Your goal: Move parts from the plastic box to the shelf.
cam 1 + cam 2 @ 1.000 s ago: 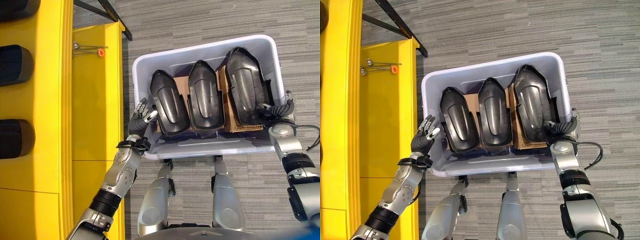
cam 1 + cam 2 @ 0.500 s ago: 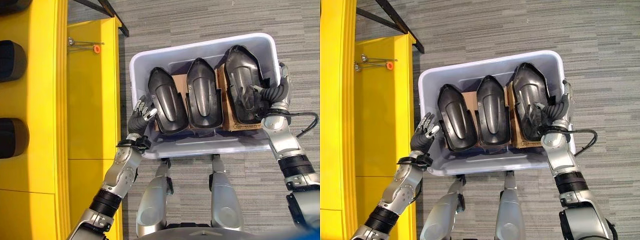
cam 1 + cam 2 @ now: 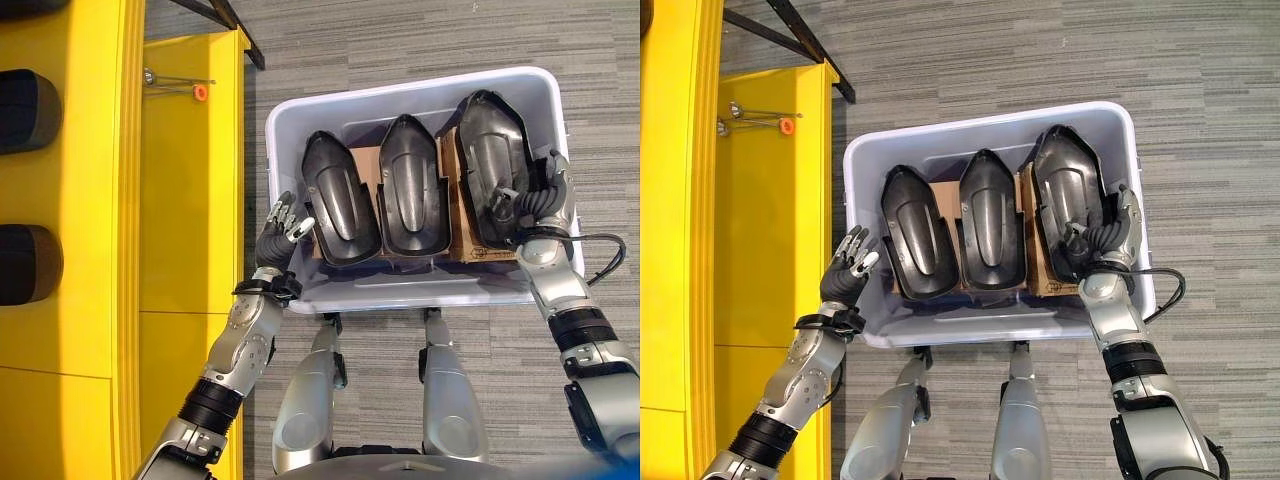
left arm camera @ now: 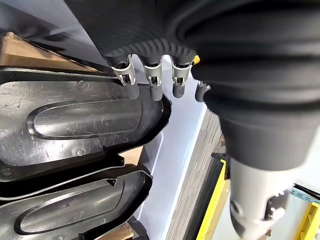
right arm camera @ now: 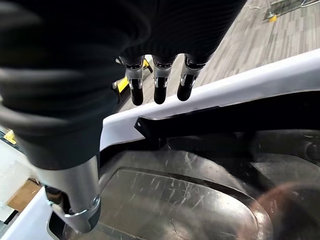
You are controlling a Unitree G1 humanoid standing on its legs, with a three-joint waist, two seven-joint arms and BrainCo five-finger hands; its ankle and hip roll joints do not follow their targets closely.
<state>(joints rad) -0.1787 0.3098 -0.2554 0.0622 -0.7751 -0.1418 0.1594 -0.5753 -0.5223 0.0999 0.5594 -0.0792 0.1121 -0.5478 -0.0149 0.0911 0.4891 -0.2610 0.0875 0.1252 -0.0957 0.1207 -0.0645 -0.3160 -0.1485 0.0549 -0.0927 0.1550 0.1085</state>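
- My left hand (image 3: 283,228) hangs at the 9 o'clock edge of the plastic box (image 3: 300,120), fingers loosely spread, holding nothing.
- My right hand (image 3: 535,203) reaches in at 3 o'clock, fingers relaxed over the right part (image 3: 488,160), not clasping it.
- Three glossy black moulded parts lie side by side in the box on cardboard (image 3: 368,160).
- The yellow shelf (image 3: 185,180) stands at 9 o'clock.

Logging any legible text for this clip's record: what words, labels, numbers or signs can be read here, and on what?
None can be read.
Cardboard under the right part: a dark printed strip along its near edge, too small to read.
Box, the other parts, yellow shelf: no text or labels visible.
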